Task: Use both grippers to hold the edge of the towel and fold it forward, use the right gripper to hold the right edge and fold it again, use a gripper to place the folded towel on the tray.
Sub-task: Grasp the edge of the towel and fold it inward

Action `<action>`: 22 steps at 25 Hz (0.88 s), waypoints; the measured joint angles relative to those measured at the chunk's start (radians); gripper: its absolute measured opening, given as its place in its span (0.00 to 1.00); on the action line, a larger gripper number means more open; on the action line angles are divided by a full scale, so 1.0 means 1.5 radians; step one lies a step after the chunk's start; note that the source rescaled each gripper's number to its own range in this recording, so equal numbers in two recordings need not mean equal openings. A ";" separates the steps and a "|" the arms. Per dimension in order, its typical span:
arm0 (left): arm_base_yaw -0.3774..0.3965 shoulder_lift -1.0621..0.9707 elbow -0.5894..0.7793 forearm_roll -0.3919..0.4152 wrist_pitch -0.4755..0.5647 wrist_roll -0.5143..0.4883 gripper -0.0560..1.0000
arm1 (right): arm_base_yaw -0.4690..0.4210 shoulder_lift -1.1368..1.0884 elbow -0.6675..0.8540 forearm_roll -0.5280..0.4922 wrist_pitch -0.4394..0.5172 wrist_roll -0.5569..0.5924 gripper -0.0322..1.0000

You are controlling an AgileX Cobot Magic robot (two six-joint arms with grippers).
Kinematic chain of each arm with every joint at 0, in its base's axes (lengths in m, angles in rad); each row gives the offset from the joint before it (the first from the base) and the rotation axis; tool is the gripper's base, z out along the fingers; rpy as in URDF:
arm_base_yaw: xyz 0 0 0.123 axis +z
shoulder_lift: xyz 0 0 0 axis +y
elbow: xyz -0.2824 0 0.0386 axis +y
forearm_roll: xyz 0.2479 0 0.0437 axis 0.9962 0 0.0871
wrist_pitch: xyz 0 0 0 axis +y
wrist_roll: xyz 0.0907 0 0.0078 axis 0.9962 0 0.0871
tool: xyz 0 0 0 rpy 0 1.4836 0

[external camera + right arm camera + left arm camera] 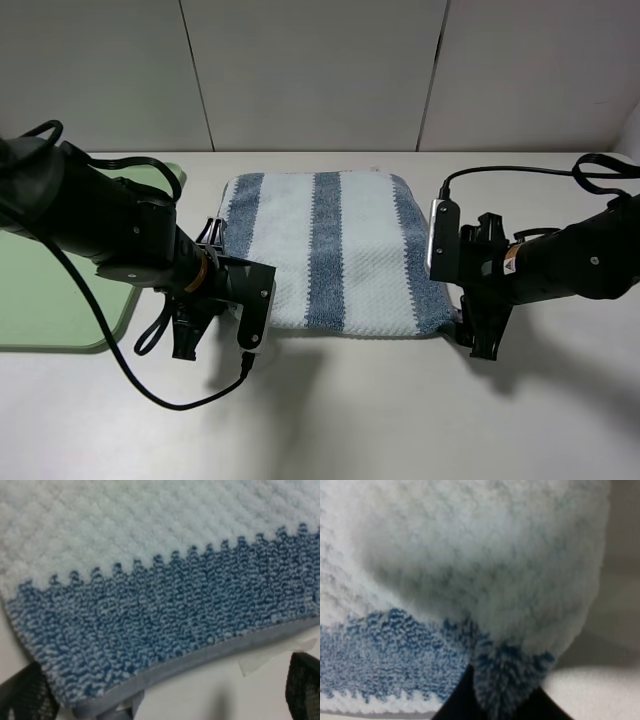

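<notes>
At the near-left corner of the towel (330,250), the left gripper (500,705) is clenched on a tuft of cloth, which bunches up above it. Across at the near-right corner the right gripper (162,690) is released, its fingers wide apart on either side of the grey-trimmed edge, gripping nothing. The rest of the towel lies spread flat on the tabletop (400,420), stripes up, with the tray (60,310) near its left side. By my reading the task has barely begun: one hold of two is made, and both folds and the placing on the tray remain.
</notes>
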 joint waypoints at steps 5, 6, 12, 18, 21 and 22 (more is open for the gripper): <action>0.000 0.000 0.000 0.000 -0.001 0.000 0.05 | 0.000 0.000 0.000 -0.031 0.000 -0.001 1.00; 0.000 0.000 0.000 0.000 -0.001 0.000 0.05 | 0.000 0.000 0.000 -0.038 -0.001 -0.001 1.00; 0.000 0.000 0.000 0.000 -0.001 0.000 0.05 | 0.000 0.003 0.000 -0.057 -0.001 -0.001 0.90; 0.000 0.000 0.000 0.000 -0.001 0.000 0.05 | 0.000 0.009 0.000 -0.061 0.005 -0.005 0.67; 0.000 0.000 0.000 0.000 -0.001 0.000 0.05 | 0.000 0.012 0.000 -0.062 0.007 -0.005 0.57; 0.000 0.000 0.000 0.000 -0.001 0.000 0.05 | 0.000 0.012 0.000 -0.063 0.008 -0.005 0.53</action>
